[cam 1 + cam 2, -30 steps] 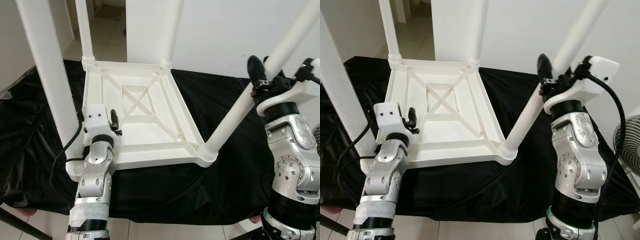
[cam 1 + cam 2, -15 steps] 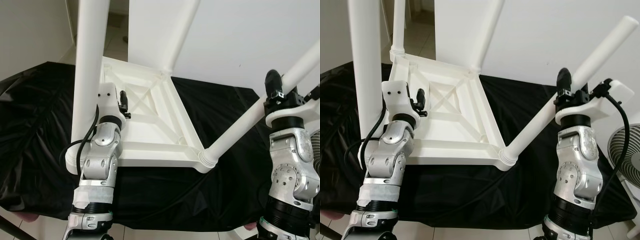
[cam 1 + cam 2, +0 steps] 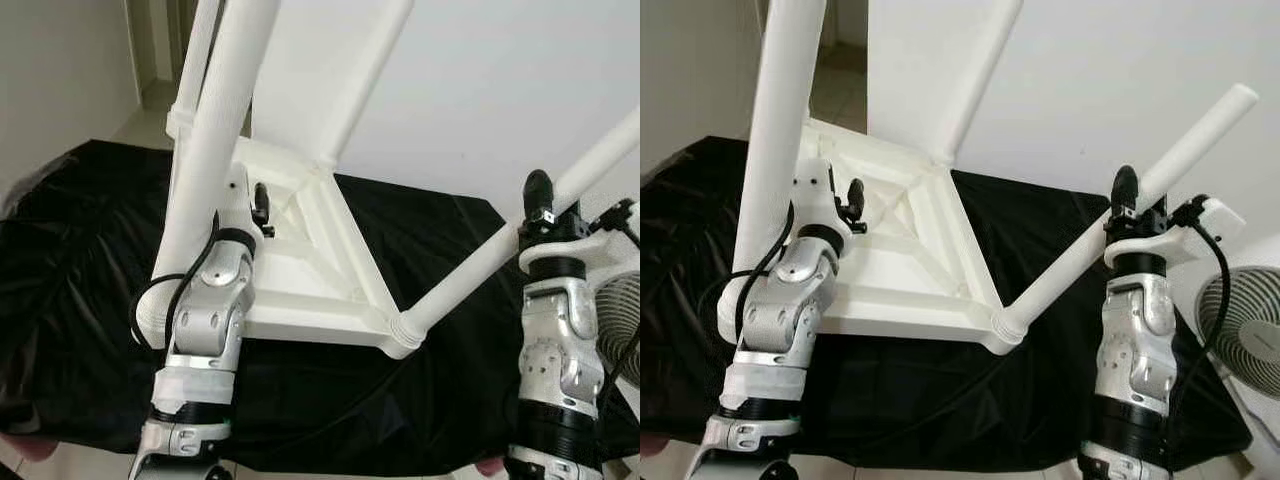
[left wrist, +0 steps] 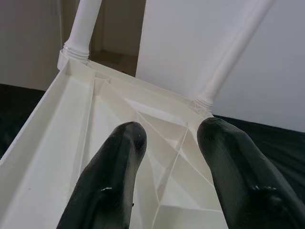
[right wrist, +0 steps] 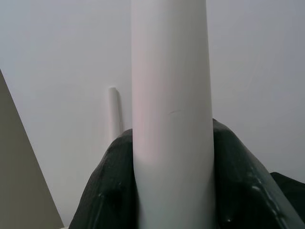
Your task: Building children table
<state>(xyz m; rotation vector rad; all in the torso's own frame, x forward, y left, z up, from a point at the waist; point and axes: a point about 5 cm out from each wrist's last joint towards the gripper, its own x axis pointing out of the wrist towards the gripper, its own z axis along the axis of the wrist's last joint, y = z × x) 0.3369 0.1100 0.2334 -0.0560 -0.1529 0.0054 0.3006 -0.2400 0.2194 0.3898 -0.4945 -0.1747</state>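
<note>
A white plastic children's table lies upside down on the black cloth, its ribbed underside (image 3: 300, 290) facing up and its four legs fitted. My right gripper (image 3: 1137, 190) is shut on the near-right leg (image 3: 470, 275), which slants up to the right. In the right wrist view that leg (image 5: 171, 119) fills the gap between the black fingers (image 5: 112, 191). Beside the near-left leg (image 3: 215, 160), my left gripper (image 4: 174, 131) hangs open over the underside and holds nothing. The two far legs (image 3: 370, 80) rise at the back.
The black cloth (image 3: 70, 250) covers the whole work surface and drapes over its front edge. A white fan (image 3: 1240, 340) stands at the far right. A white wall is behind the table, with a doorway at the back left.
My left arm has risen and reached further over the underside. The legs now lean more to the right, with my right gripper still on the near-right leg. The view has also shifted.
</note>
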